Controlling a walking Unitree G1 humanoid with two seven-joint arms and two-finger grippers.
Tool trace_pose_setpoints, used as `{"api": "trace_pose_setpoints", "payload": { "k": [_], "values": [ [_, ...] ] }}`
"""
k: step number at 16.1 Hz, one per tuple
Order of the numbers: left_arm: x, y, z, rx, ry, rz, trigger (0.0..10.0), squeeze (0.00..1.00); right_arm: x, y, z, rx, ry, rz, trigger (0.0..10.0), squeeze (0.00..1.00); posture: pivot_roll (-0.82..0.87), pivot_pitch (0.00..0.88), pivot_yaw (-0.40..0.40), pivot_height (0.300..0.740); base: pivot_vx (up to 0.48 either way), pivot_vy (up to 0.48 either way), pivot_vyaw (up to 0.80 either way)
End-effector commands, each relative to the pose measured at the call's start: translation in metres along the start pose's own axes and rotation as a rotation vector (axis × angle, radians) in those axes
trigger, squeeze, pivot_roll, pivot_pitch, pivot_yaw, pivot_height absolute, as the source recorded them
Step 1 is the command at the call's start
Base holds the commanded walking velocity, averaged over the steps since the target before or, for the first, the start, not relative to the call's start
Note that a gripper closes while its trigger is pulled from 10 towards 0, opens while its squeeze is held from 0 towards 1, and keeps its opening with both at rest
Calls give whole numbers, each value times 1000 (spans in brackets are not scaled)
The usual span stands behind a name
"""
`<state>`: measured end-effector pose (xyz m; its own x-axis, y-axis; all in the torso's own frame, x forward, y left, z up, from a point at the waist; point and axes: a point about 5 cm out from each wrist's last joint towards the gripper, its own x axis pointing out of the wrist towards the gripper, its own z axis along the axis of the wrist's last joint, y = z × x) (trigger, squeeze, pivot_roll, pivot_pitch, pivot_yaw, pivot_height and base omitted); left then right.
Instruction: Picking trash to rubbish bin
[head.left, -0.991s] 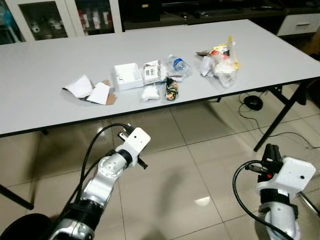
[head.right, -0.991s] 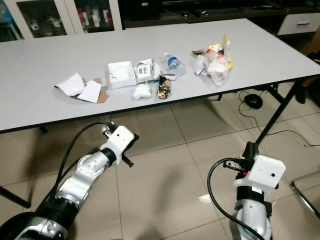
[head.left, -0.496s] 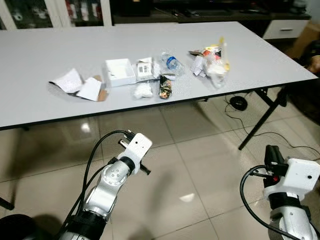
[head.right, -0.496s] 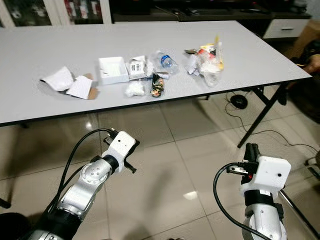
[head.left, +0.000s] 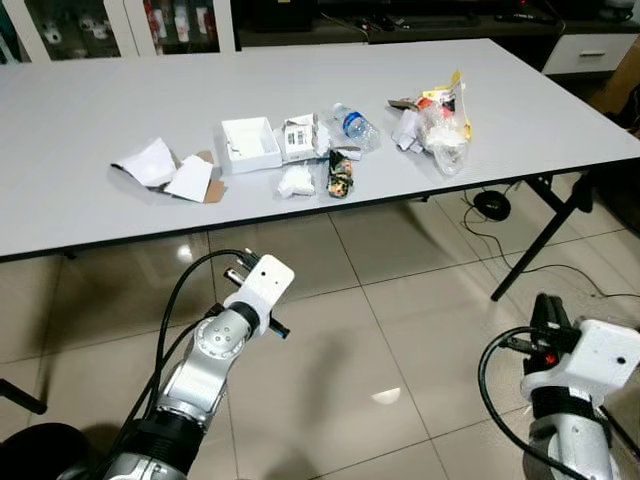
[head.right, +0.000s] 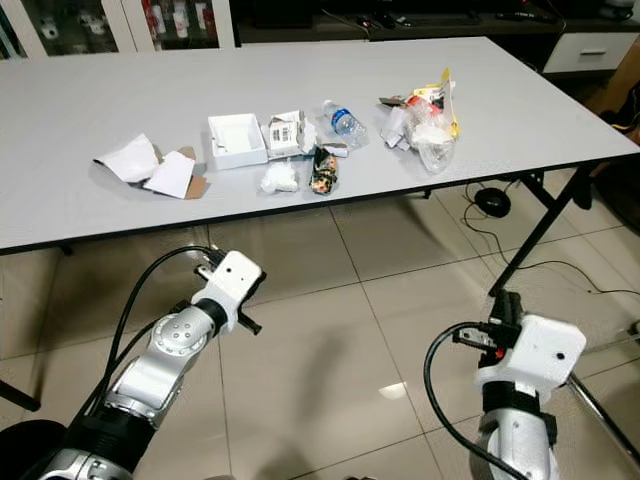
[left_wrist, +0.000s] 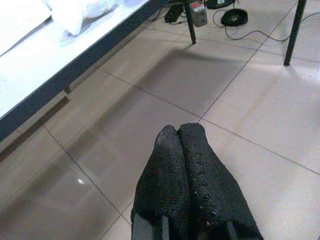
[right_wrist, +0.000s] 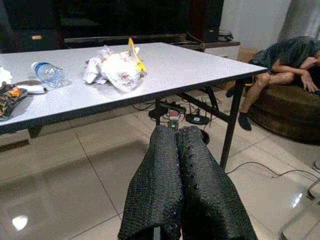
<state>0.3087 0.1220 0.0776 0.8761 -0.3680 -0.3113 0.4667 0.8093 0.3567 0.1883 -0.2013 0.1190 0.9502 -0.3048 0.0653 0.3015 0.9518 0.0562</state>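
Approach step, nothing picked yet. Trash strewn along near edge of white table (head.left: 90, 90): crumpled paper (head.left: 148, 163) at left, open white box (head.left: 250, 145) and plastic bottle (head.left: 353, 125) mid, dark snack wrapper (head.left: 340, 178) nearest edge, clear bag of rubbish (head.left: 440, 125) at right. Left gripper (left_wrist: 186, 165) low over floor tiles, short of table, fingers pressed together, empty. Right gripper (right_wrist: 175, 165) low at right, fingers likewise pressed together, empty. Next, likely: step closer, raise one arm above tabletop, spread fingers over nearest piece.
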Motion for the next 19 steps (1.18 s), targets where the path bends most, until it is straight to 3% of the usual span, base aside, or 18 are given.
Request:
{"api": "trace_pose_setpoints", "payload": {
  "k": [1,4,10,19],
  "values": [
    [4,-2,7,16,-15,-22,10000,0,-3,-2,5,-2,-25,-25,10000,0,104,51,-29,740,0,0,0],
    [8,-6,9,7,-18,-36,10000,0,-3,-6,6,-7,-25,-52,10000,0,85,47,-23,740,0,0,0],
    [12,-8,10,6,-21,-37,10000,0,2,-6,5,-8,-21,-66,10000,0,87,39,-20,740,0,0,-753],
    [15,-11,12,-21,-55,-34,10000,0,7,6,8,-42,-40,-13,10000,0,93,60,-29,740,0,0,89]
  ]
}}
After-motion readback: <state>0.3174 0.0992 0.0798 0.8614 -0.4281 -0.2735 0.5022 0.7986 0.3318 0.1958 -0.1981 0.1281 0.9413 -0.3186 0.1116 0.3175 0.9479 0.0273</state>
